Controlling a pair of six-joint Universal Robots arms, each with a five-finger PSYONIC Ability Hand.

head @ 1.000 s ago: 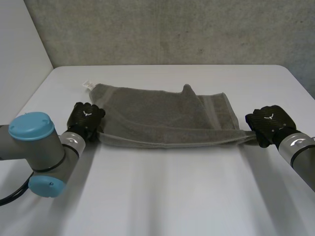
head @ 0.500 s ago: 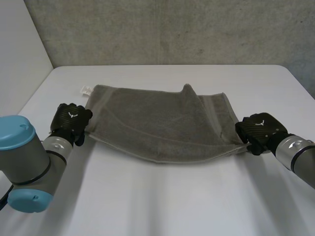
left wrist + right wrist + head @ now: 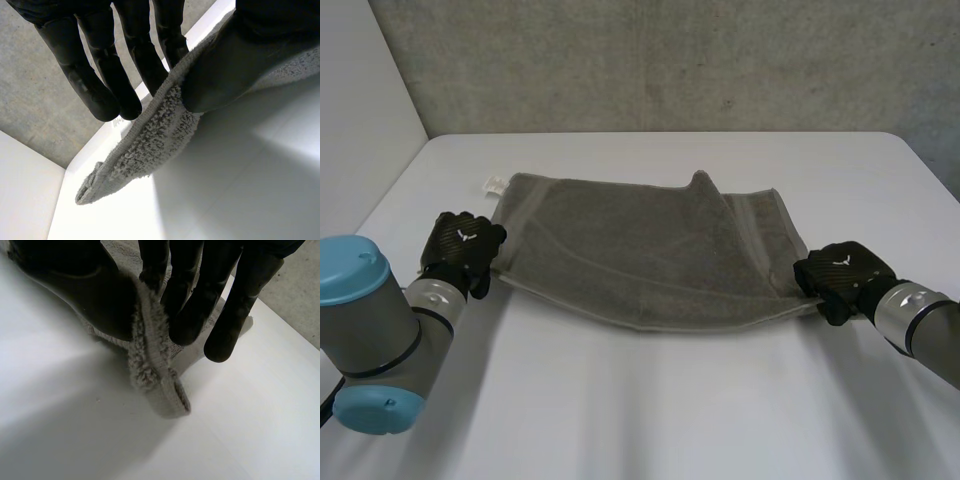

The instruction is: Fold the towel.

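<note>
**Near corners of the towel (image 3: 640, 250) pinched**

The left hand (image 3: 463, 250) pinches one near corner between thumb and fingers. The right hand (image 3: 842, 272) pinches the other likewise. The towel's long axis spans hand to hand, with its body lying beyond both. The white desk (image 3: 650, 400) offers open room past the far edge.

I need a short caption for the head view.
Left hand and right hand pinch the near corners of the grey towel.

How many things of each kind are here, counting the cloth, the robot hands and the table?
Grey towel: 1
Black hands: 2, the left hand and the right hand, each pinching one end of the towel's near edge
White table: 1
Total: 4
</note>
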